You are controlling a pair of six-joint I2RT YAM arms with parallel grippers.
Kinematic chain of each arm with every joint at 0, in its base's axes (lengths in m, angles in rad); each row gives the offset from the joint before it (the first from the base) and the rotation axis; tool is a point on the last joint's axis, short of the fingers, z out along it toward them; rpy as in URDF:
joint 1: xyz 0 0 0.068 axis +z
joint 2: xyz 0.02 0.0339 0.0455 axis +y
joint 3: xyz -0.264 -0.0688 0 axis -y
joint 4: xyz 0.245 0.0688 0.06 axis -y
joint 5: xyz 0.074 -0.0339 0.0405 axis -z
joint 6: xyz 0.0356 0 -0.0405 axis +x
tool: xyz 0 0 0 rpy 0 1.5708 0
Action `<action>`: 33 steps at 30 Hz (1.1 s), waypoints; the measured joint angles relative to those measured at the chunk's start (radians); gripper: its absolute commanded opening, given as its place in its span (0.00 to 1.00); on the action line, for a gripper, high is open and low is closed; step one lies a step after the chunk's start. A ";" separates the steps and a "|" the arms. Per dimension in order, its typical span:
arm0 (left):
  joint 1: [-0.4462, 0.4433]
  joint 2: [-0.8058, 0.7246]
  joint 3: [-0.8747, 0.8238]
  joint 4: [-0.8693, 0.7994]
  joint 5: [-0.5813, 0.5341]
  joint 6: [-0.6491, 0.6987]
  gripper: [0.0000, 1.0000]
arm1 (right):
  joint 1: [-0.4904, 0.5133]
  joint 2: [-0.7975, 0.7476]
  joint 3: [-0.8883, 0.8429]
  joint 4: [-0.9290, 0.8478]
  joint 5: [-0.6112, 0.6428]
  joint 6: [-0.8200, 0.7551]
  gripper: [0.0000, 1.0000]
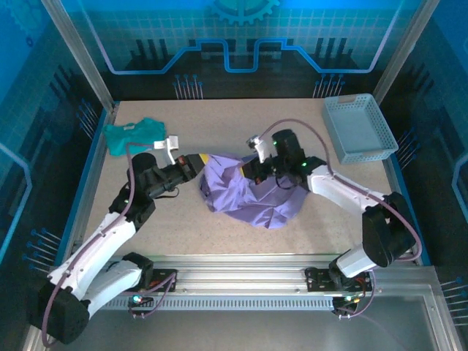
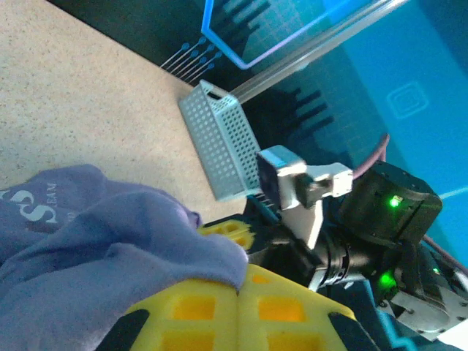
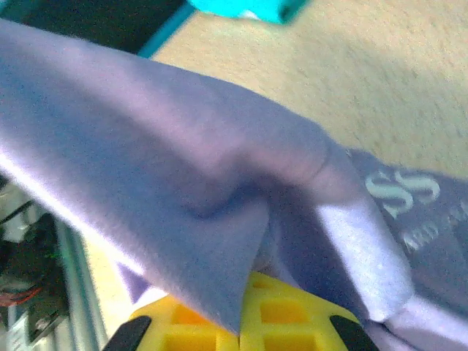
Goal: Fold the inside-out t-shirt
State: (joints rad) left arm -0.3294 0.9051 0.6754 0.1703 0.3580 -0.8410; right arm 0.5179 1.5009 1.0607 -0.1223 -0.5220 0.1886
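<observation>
You are gripping the crumpled inside-out t-shirt (image 1: 248, 199), left end effector (image 2: 238, 289) and right end effector (image 3: 241, 322) both clamped on it; spreading it flat is likely coming next.

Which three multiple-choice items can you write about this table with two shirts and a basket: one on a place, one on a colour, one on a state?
1. Where on the table is the basket?
A. far right
B. far left
C. near middle

2. What colour is the small shirt?
A. red
B. teal
C. white

3. How is the left claw?
A. open above the table
B. shut on the purple shirt
C. shut on the basket

Key:
1 A, it stands by the far right corner in the top view.
2 B, its cloth is teal.
3 B, its yellow fingers meet, with purple cloth at their tips.
</observation>
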 measured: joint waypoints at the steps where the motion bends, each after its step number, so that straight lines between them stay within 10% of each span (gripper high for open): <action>1: 0.009 -0.008 -0.006 0.008 0.005 -0.016 0.00 | -0.016 -0.005 0.031 -0.016 -0.059 -0.035 0.00; 15: 0.064 0.024 -0.063 0.014 0.004 -0.052 0.00 | -0.039 -0.006 0.217 -0.351 -0.462 -0.407 0.00; 25: 0.066 0.025 -0.062 0.006 0.071 -0.041 0.00 | 0.024 0.048 0.226 -0.385 -0.338 -0.391 0.15; 33: 0.066 0.001 -0.063 0.053 0.126 -0.048 0.00 | 0.056 0.146 0.245 -0.375 0.048 -0.161 0.36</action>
State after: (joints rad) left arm -0.2634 0.9062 0.6128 0.2234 0.4843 -0.8890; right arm 0.5735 1.6470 1.3056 -0.4973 -0.4736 0.0280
